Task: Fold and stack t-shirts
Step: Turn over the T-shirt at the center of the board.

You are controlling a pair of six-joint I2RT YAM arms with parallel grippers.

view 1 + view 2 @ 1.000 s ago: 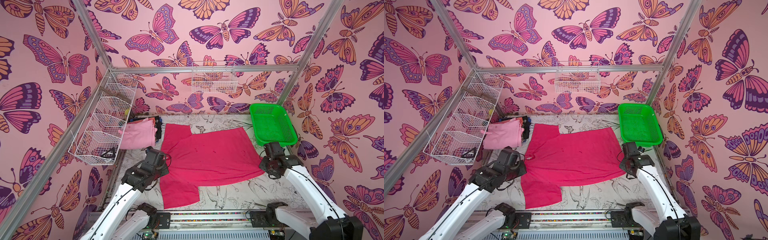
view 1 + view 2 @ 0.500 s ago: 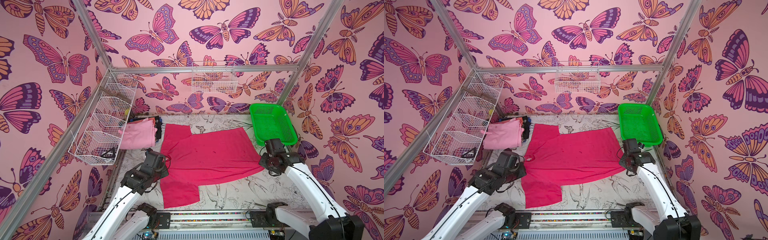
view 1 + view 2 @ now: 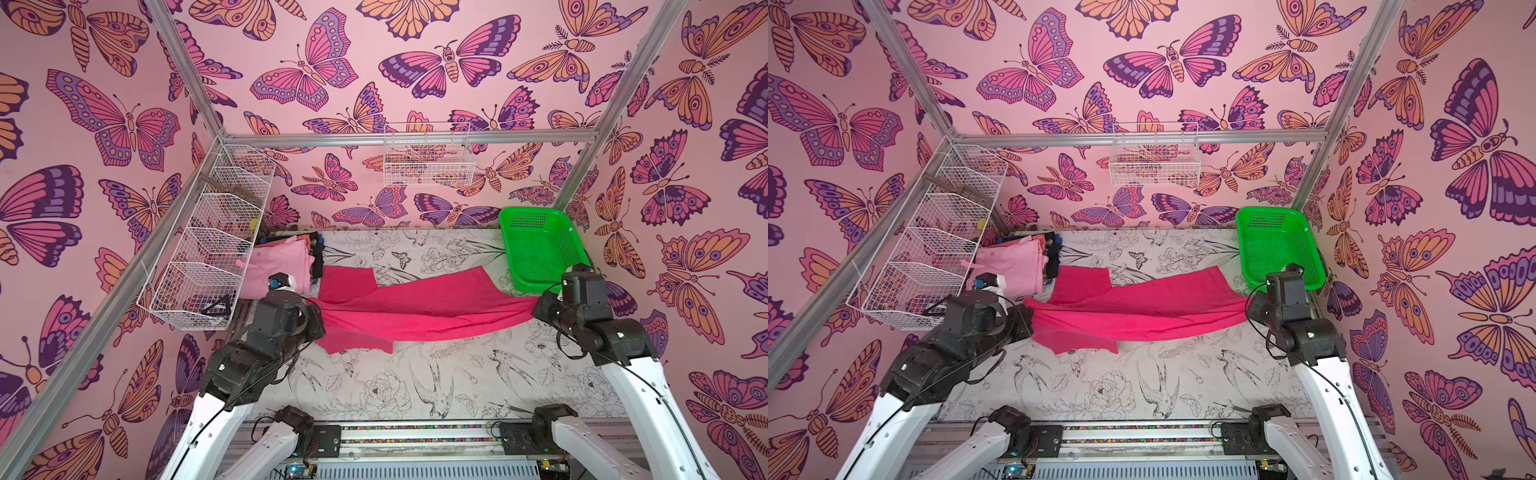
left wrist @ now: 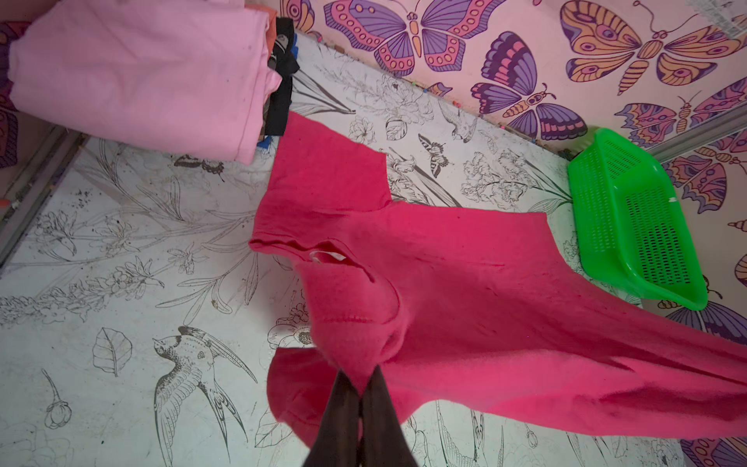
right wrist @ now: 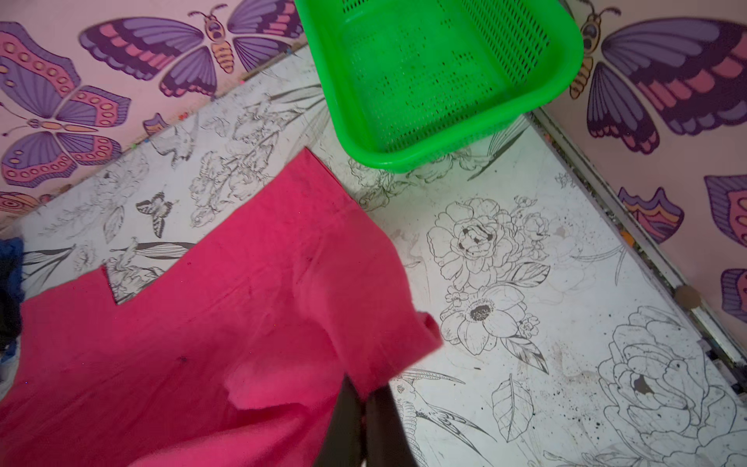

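In both top views, one green plastic mesh basket (image 3: 536, 287) stands at the far right corner of the counter (image 3: 415, 386), with only its perforated floor showing inside. Four white wire baskets (image 3: 208, 266) hang in a row on the left wall. The nearest holds a dark triangular item (image 3: 214, 308); the others hold small things too blurred to name. A fifth wire basket (image 3: 428, 160) hangs on the back wall. One crimson t-shirt (image 3: 415, 307) is slung between the left arm (image 3: 270, 332) and the right arm (image 3: 590, 316). Its near edge is raised at both ends and sags in the middle, while its far part and one sleeve lie flat on the counter's bird-and-flower print. At the far left sits one stack of folded shirts (image 3: 313, 253), with a light pink t-shirt (image 3: 278, 266) on top.

In the left wrist view, the left tool (image 4: 359, 382) has its two dark fingers pressed together on a bunched fold of the soft crimson cloth, just beside the collar, where a white label (image 4: 327, 255) shows. Beneath the light pink t-shirt an orange layer (image 4: 272, 24) and dark layers (image 4: 283, 85) peek out; how many dark ones there are cannot be told.

In the right wrist view, the right tool (image 5: 364, 390) pinches the shirt's hem corner between closed dark fingers, and the cloth rises off the counter there. The basket sits near the shirt's far corner, apart from it.
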